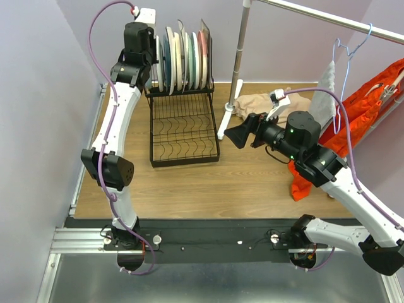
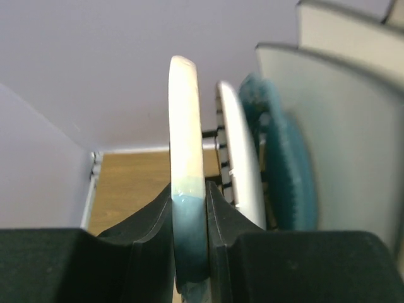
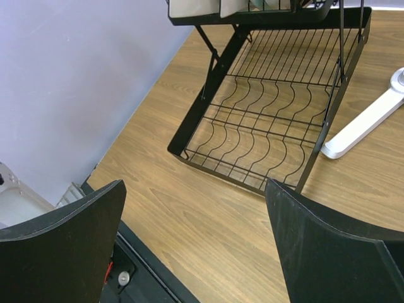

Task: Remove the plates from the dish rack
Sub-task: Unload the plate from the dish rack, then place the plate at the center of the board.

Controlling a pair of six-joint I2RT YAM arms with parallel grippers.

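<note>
Several plates (image 1: 183,58) stand on edge in the upper basket of the black wire dish rack (image 1: 183,129). My left gripper (image 2: 189,218) is shut on the rim of the leftmost one, the cream-blue plate (image 2: 184,164), at the rack's left end (image 1: 156,63). Beside it stand a white plate with dark stripes (image 2: 243,164) and a scalloped teal plate (image 2: 284,170). My right gripper (image 3: 196,240) (image 1: 240,134) is open and empty above the table, right of the rack. The rack's lower tray (image 3: 271,132) holds nothing.
A metal clothes-rail stand (image 1: 238,57) with a white foot (image 3: 366,120) stands right of the rack. A beige cloth (image 1: 268,104) lies behind my right gripper. An orange garment (image 1: 363,107) hangs at the right. The purple wall is close on the left.
</note>
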